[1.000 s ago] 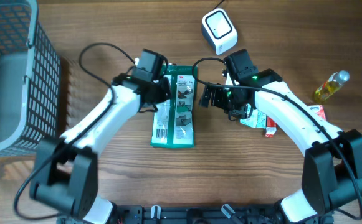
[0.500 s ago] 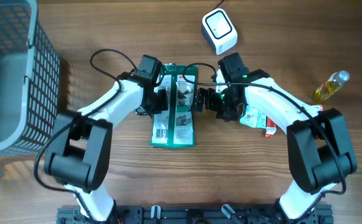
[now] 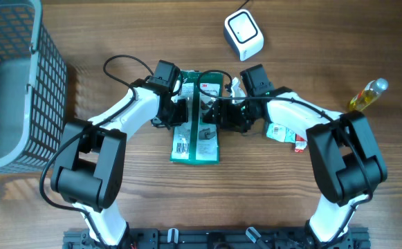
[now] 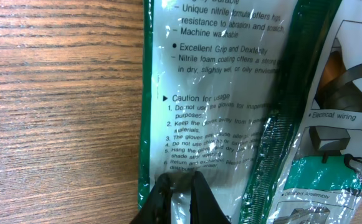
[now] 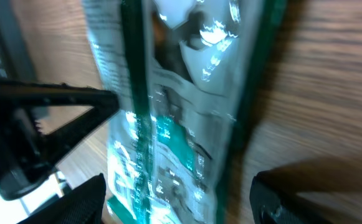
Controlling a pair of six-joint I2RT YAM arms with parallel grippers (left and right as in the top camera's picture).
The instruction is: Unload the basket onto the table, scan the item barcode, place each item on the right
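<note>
The item is a flat green and white plastic package lying lengthwise on the wooden table, with a barcode near its front left corner. My left gripper is shut and presses on the package's left edge. In the left wrist view the shut black fingertips press down on the printed film. My right gripper stands open at the package's right side. In the right wrist view the package fills the space between the two wide-apart fingers, gripper. The white scanner sits at the back.
A grey wire basket stands at the far left. Beside my right arm lies a small red and white packet. At the right stands a yellow bottle. Cables loop over both arms near the package.
My right gripper has moved left from beside the package until its jaws straddle the right edge, and they have narrowed a little. The left gripper came down, already shut, onto the package; the package shifted slightly.
</note>
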